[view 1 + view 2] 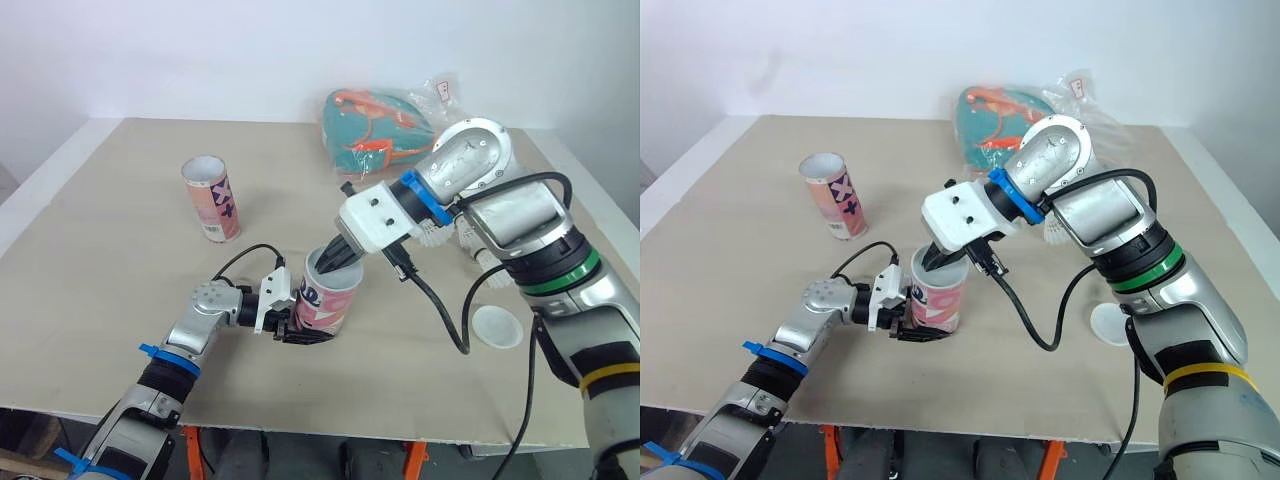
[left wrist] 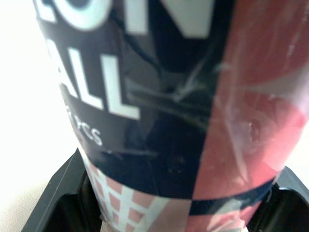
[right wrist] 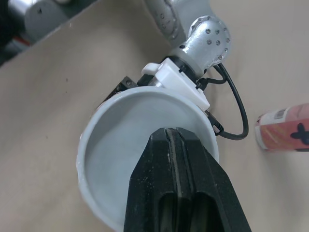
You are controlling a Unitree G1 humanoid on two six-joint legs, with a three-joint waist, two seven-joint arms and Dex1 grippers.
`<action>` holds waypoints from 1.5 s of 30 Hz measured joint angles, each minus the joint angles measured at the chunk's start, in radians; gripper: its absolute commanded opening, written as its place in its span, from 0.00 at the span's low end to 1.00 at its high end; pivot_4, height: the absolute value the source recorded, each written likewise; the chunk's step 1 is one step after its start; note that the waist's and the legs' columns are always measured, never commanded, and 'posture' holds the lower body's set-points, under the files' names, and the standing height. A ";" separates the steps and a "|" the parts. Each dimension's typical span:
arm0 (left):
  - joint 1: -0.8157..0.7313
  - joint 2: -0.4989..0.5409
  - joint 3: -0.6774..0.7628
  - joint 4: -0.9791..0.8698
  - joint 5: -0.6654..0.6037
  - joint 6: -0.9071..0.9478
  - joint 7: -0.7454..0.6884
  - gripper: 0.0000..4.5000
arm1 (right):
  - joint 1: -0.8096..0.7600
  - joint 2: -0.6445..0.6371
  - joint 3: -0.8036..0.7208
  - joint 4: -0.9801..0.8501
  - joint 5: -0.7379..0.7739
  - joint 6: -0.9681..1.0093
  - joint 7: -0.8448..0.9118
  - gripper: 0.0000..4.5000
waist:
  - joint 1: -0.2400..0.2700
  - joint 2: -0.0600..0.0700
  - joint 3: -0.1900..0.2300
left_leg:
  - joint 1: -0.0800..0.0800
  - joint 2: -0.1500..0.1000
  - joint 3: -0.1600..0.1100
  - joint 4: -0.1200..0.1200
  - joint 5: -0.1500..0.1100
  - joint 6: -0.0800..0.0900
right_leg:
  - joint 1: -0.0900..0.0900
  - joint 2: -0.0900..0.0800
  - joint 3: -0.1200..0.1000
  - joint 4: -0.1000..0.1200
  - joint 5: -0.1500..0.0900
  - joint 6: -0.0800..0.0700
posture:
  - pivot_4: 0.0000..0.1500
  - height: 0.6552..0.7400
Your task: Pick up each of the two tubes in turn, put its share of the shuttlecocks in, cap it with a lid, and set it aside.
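A pink, white and navy tube (image 1: 334, 305) stands upright near the table's front edge, its mouth capped with a white lid. My left gripper (image 1: 301, 334) is shut on its lower part; the left wrist view shows the tube wall (image 2: 193, 121) between the black fingers (image 2: 53, 203). My right gripper (image 1: 336, 257) presses down on the tube's lid with its fingers (image 3: 176, 164) pressed shut, and nothing shows between them. The second tube (image 1: 212, 198) stands upright at the back left, uncovered. A white lid (image 1: 497, 326) lies flat to the right. A white shuttlecock (image 1: 1055, 232) lies partly hidden behind my right arm.
A teal and orange item in a clear plastic bag (image 1: 375, 130) lies at the back of the table (image 1: 100, 280). A black cable (image 1: 445, 310) loops from my right wrist over the table beside the lid.
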 measured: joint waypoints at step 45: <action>0.009 0.005 0.030 0.014 -0.029 0.005 -0.025 0.99 | 0.665 -0.134 -0.424 -0.347 0.274 0.540 -0.445 1.00 | -0.023 -0.004 0.000 | -0.003 -0.003 -0.009 -0.002 -0.003 -0.004 | 0.000 0.002 0.000 -0.002 -0.002 0.003 | 1.00 1.00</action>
